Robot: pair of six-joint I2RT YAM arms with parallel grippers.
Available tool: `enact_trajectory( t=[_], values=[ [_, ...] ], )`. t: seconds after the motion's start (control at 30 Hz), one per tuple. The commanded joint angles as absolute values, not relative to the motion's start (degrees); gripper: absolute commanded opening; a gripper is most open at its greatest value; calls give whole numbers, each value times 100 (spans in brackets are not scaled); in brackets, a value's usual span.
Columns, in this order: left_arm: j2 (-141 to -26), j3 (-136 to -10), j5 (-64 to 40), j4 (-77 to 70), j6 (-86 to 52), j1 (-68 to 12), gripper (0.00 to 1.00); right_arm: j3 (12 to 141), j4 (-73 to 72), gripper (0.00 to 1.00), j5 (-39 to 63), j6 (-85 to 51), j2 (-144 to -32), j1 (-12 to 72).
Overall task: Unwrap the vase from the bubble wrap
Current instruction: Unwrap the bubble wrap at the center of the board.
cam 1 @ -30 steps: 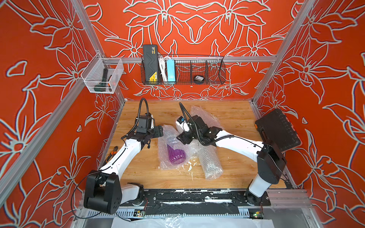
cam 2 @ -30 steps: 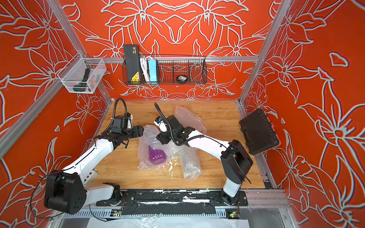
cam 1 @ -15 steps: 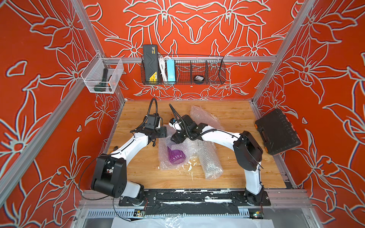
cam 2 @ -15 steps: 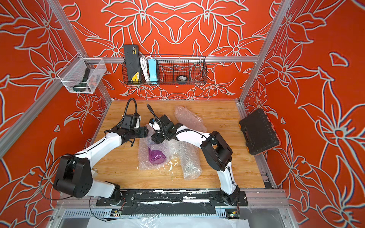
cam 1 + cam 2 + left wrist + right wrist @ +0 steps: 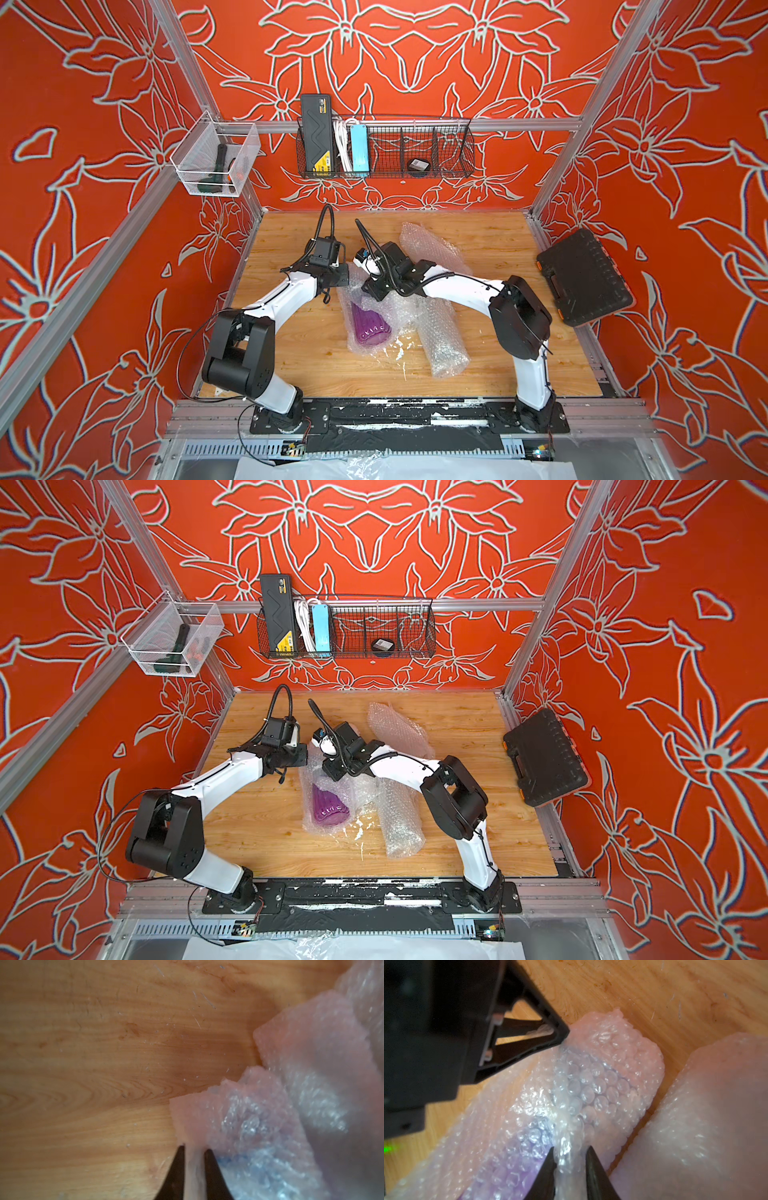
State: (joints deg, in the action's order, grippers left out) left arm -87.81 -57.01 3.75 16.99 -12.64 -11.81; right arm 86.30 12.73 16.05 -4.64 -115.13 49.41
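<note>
Purple vase (image 5: 368, 328) lies on its side in loose bubble wrap (image 5: 347, 299), mid-tabletop (image 5: 299, 353).
Lifting the wrap could let the vase slide out and roll, or a thin pinch could slip. Its long axis runs near-to-far, wider end toward the robot's base. At the far end, the left gripper (image 5: 194, 1148) pinches a sheet edge and the right gripper (image 5: 570, 1152) a bunched fold.

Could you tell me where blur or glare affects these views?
Both top views: sharp, evenly lit; left wrist view: soft throughout, the bubble wrap smeared; right wrist view: crisp mid-frame with glints on the bubbles, blurred towards the edges.
</note>
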Motion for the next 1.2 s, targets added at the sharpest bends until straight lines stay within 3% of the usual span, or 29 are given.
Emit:
enact_trajectory(
  t=[0.0, 0.13, 0.83, 0.97, 1.17],
  values=[
    [-8741, -5759, 461, 1661, -1265, -1187, 1, 8500, 1331, 12, 1586, -407, -11531, 4906],
    [-8501, -5625, 474, 1649, -1332, -1165, 0, 8364, 1324, 0, 1400, -385, -11439, 4883],
    [-7866, -5072, 622, 1433, -1677, -864, 0, 7036, 477, 0, 638, -716, -10509, 4454],
    [-7754, -4984, 306, 1413, -1777, -738, 0, 6805, 360, 20, 633, -792, -10232, 4389],
    [-7452, -5027, 30, 1469, -1826, -559, 0, 6671, 845, 66, 634, -665, -9582, 4383]
  ],
)
